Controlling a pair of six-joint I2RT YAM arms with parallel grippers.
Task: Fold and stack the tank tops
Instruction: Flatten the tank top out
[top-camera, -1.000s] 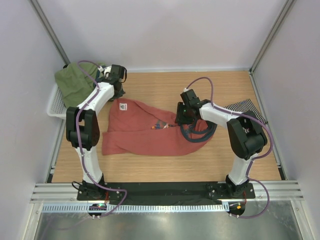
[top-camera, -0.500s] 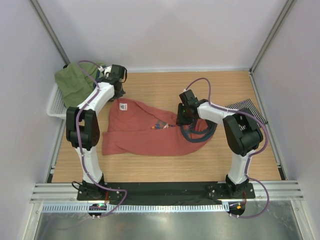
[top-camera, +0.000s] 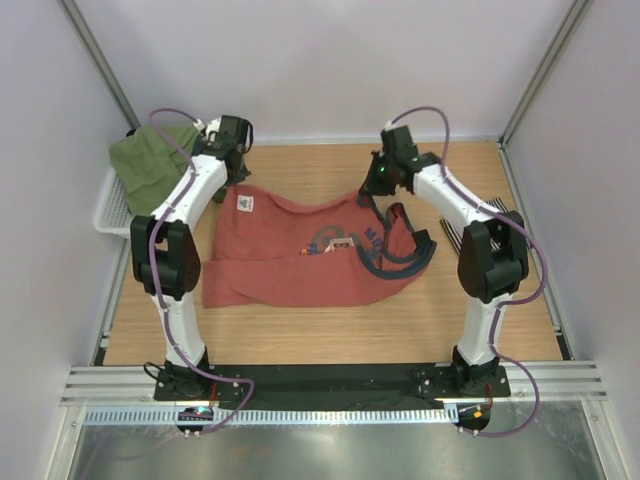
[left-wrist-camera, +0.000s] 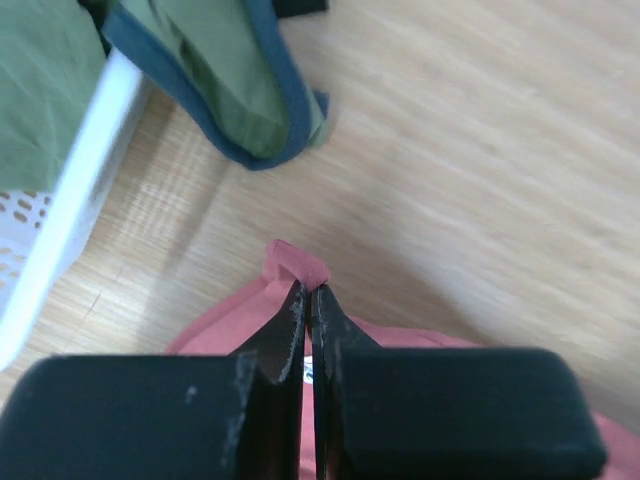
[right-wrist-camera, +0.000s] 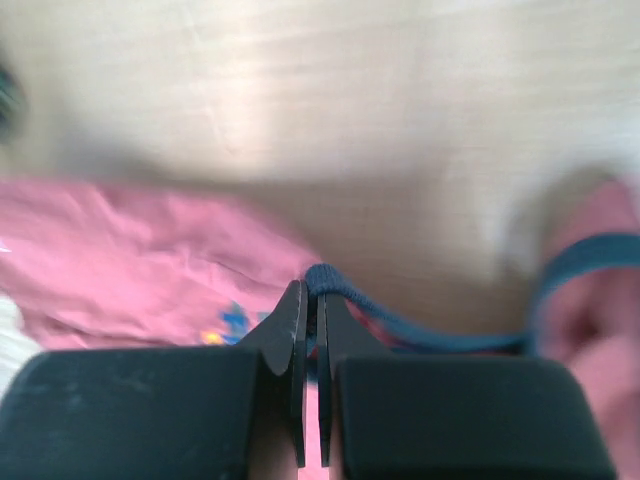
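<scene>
You have two tank tops in sight, two claws and one white basket (top-camera: 108, 214). The salmon-red tank top (top-camera: 290, 268) lies spread across the middle of the worktop (top-camera: 300, 335), its far edge stretched between both claws. The left claw (top-camera: 236, 184) is clenched on the top's far-left corner: in the left wrist view a small fold of red cloth pokes out just past the closed fingertips (left-wrist-camera: 295, 300). The right claw (top-camera: 373, 189) is clamped on the dark teal trim (right-wrist-camera: 420, 325) at the far-right end. That wrist view is blurred, but the trim seems to loop over the pinched tips. The striped tank top (top-camera: 503, 208) lies at the right edge of the worktop, partly under the right arm and apart from both claws. A green garment (top-camera: 150, 165) fills the basket, just left of the left claw.
</scene>
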